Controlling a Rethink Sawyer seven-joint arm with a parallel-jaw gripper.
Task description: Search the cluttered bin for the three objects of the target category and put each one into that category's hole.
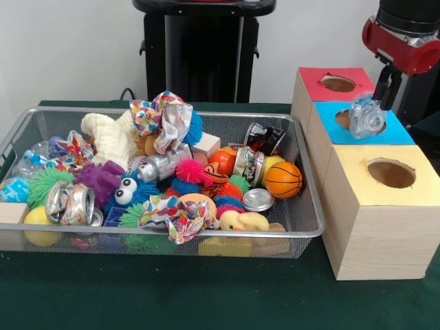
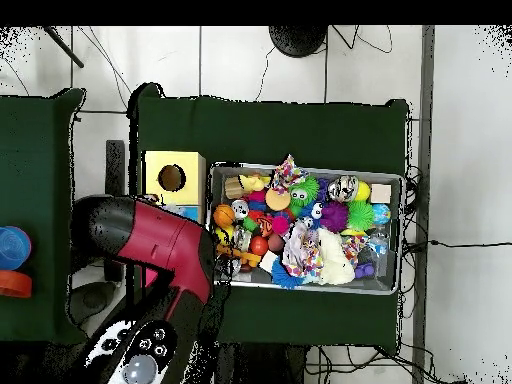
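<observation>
My gripper [image 1: 379, 102] is at the far right in the front view, shut on a crushed clear plastic bottle [image 1: 365, 117]. The bottle hangs just over the hole of the blue-topped box [image 1: 399, 133]. Behind that box stands a red-topped box [image 1: 313, 78], and in front of it a yellow-topped box [image 1: 352, 163] with an open hole. Another crumpled clear bottle [image 1: 29, 163] lies at the left end of the wire bin [image 1: 302, 180]. In the overhead view the red arm [image 2: 165, 240] covers the gripper and the blue box; only the yellow box [image 2: 152, 165] shows fully.
The bin [image 2: 392, 180] is heaped with spiky balls, crushed cans [image 1: 70, 203], crumpled patterned paper [image 1: 163, 118], a small basketball [image 1: 282, 179], a rubber duck [image 1: 244, 221] and wooden blocks. Green cloth [image 1: 206, 295] covers the table. A blue and an orange lid [image 2: 12, 262] lie on a side table.
</observation>
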